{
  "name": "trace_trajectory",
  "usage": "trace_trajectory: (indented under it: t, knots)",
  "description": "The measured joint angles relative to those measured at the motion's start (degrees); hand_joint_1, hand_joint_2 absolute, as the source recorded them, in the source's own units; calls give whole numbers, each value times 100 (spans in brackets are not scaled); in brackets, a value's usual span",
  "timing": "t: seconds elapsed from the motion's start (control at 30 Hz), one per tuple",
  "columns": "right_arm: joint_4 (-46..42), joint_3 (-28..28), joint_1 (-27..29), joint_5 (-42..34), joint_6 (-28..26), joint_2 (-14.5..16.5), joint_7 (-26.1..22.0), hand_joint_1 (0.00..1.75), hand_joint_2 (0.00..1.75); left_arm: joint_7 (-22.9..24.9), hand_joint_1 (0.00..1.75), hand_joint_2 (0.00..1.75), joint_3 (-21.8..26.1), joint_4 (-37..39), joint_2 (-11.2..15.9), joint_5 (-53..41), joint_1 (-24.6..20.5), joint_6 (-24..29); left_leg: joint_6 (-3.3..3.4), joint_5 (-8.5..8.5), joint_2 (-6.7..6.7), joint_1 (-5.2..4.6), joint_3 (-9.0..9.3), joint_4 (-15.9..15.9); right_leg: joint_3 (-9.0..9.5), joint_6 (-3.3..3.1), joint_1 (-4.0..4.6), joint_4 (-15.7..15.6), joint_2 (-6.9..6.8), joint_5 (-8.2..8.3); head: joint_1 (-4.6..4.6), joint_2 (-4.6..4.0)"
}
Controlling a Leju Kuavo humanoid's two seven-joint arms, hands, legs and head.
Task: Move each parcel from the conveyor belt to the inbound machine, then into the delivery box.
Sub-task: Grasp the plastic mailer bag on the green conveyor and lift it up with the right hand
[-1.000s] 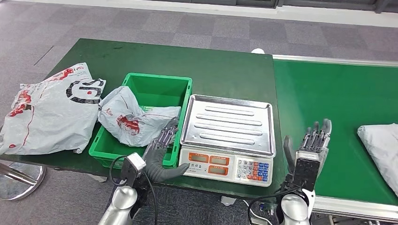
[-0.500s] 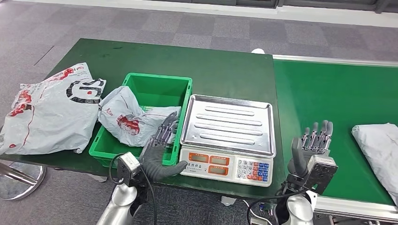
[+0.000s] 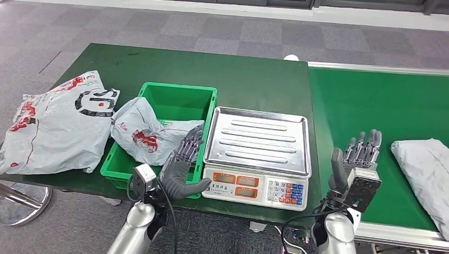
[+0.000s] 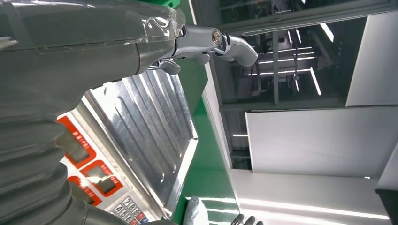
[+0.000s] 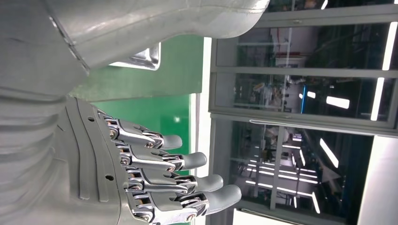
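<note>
A grey parcel (image 3: 428, 170) lies on the green conveyor belt (image 3: 370, 106) at the right edge of the head view. My right hand (image 3: 356, 165) stands over the belt's near edge, left of that parcel, fingers straight and apart, holding nothing; the right wrist view shows its fingers (image 5: 159, 176) spread. The weighing scale (image 3: 257, 156) has a bare steel tray (image 4: 141, 117). My left hand (image 3: 180, 166) is open at the green bin's (image 3: 159, 100) near right corner, beside the scale. A crumpled grey parcel (image 3: 148, 135) lies in the bin.
A large grey bag with red and black print (image 3: 55, 124) lies on the dark green table (image 3: 238, 74) left of the bin. The table's front edge runs just ahead of both arms. Grey carpet floor surrounds the table.
The grey parcel on the belt has travelled left, toward my right hand. My right hand shifted slightly right over the belt. My left hand stayed near the bin corner.
</note>
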Motion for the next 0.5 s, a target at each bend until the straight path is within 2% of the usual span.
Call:
trace_trajectory:
  t: [0.33, 0.5]
  knots:
    - [138, 0, -57, 72, -65, -7, 23, 0, 175, 21, 0, 175, -17, 46, -55, 10, -44, 80, 0, 0, 0, 0, 0, 0, 0, 0, 0, 0, 0, 0, 0, -1]
    - [179, -2, -108, 166, -11, -7, 72, 0, 175, 11, 0, 175, -17, 25, -121, -40, -43, 307, 0, 0, 0, 0, 0, 0, 1, 0, 0, 0, 0, 0, 0, 0]
